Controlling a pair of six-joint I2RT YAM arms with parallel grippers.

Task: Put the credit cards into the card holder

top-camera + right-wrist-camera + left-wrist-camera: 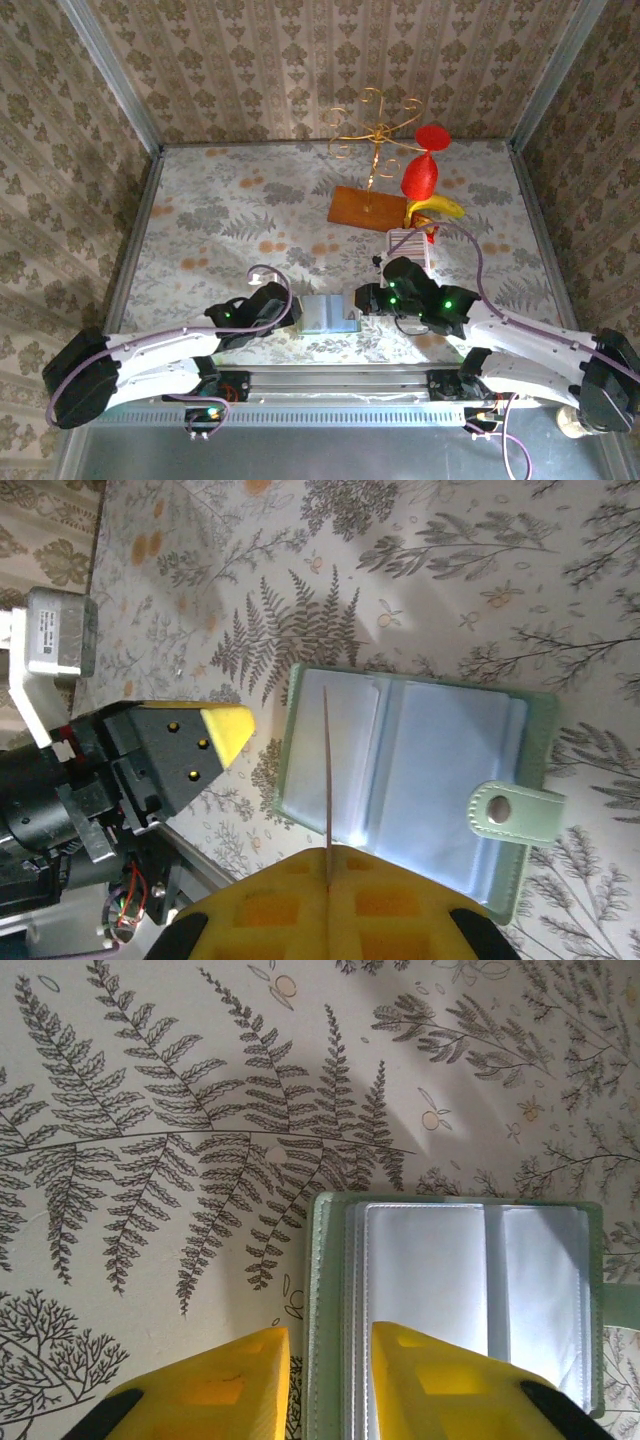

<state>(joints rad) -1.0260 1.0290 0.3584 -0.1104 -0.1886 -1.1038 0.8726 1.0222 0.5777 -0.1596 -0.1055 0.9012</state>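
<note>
The card holder [328,313] lies open on the patterned table near the front edge, its bluish-grey pockets [440,780] facing up and its tab [515,810] folded over the right side. My right gripper [328,852] is shut on a thin credit card [327,770], seen edge-on. The card stands upright over the holder's right end. My left gripper [330,1328] straddles the card holder's [470,1280] left edge with its yellow fingers [220,1385] slightly apart, one over the table and one over the pocket. From above, the left gripper [290,312] and the right gripper [362,300] flank the holder.
A ribbed white tray [408,245] stands just behind the right gripper. Farther back are a brown wooden board [365,208] with a gold wire stand [375,130], a red object [422,170] and a yellow banana [437,208]. Metal rails border the table.
</note>
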